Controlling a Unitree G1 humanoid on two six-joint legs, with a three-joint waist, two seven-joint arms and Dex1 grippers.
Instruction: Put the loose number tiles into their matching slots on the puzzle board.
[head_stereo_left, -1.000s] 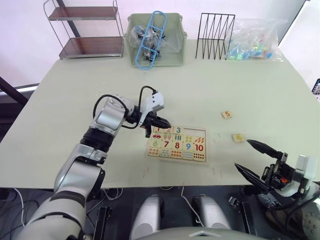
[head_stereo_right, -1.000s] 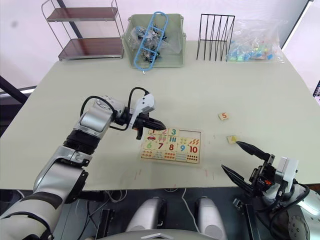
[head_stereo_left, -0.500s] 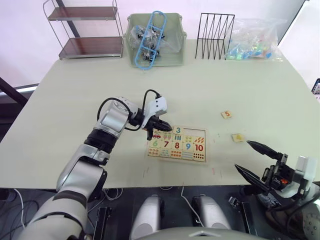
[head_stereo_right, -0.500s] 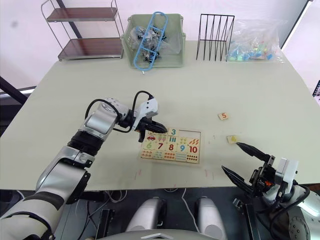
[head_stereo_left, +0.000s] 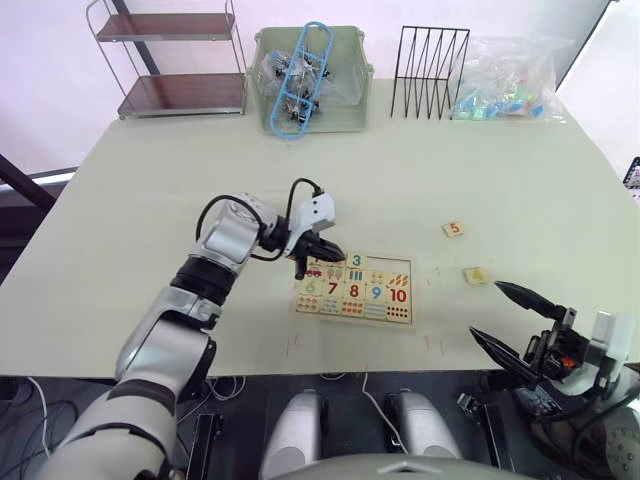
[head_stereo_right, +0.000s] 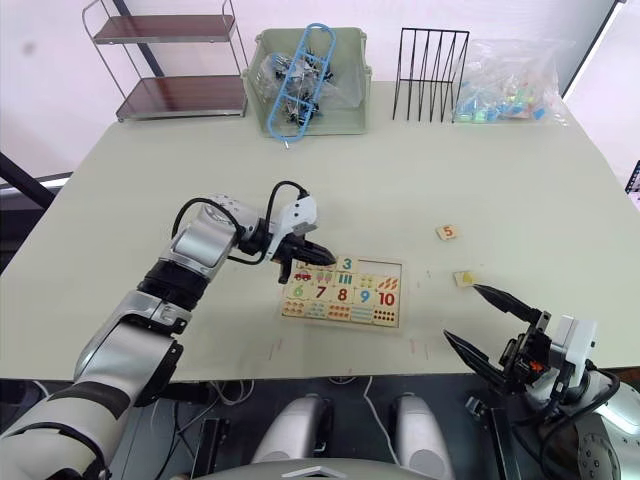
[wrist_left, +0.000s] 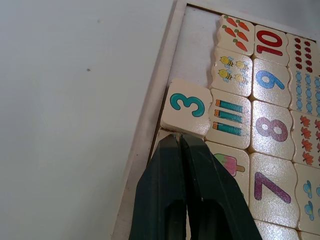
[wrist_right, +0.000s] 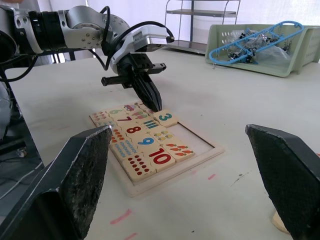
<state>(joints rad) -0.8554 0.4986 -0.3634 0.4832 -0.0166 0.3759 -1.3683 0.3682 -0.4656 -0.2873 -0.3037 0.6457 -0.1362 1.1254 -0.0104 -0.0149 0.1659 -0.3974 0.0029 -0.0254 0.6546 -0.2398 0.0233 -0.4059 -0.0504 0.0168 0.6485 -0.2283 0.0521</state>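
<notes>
The left gripper (head_stereo_left: 320, 258) is pressed down at the top-left corner of the puzzle board (head_stereo_left: 403, 311), fingers squeezed together with nothing held, tips right next to the 3 tile (wrist_left: 187, 107). Further right, the loose 5 tile (head_stereo_left: 453, 229) and another tile (head_stereo_left: 476, 274) are parked well apart from the board. The right gripper (head_stereo_left: 510, 320), spread wide and empty, is clearly nearer to them.

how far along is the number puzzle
Partly done. The 3 tile sits in the top row of the puzzle board. The left gripper, fingers shut, presses at the slot beside it. Still left: the two slots next to the 3 look empty, and the 5 tile and another tile lie loose on the table near the open right gripper.
</notes>
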